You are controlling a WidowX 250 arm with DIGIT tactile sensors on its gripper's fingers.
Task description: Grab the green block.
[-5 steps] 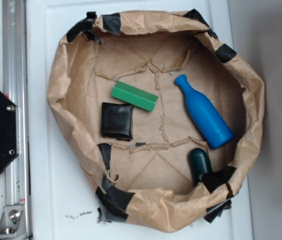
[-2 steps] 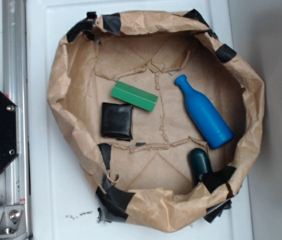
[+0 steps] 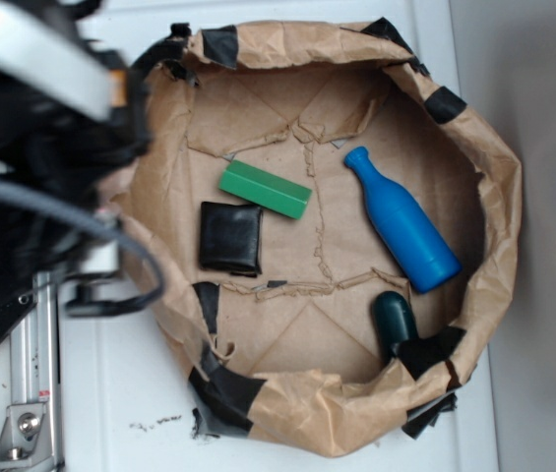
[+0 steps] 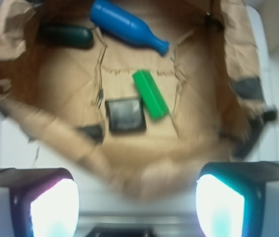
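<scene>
Green block (image 3: pixel 266 189) (image 4: pixel 150 94) lies flat in paper-lined bin (image 3: pixel 499 197), touching black pouch (image 3: pixel 230 237); gripper (image 4: pixel 137 202) spread wide, empty, outside rim.

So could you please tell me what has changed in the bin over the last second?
Only the arm moved: absent from the exterior view a second ago, it has swung in from the left and now blurs over the bin's left rim. The hand is open and has taken hold of nothing. The green block, black pouch, blue bottle and dark teal object lie where they were in the paper bin.
</scene>
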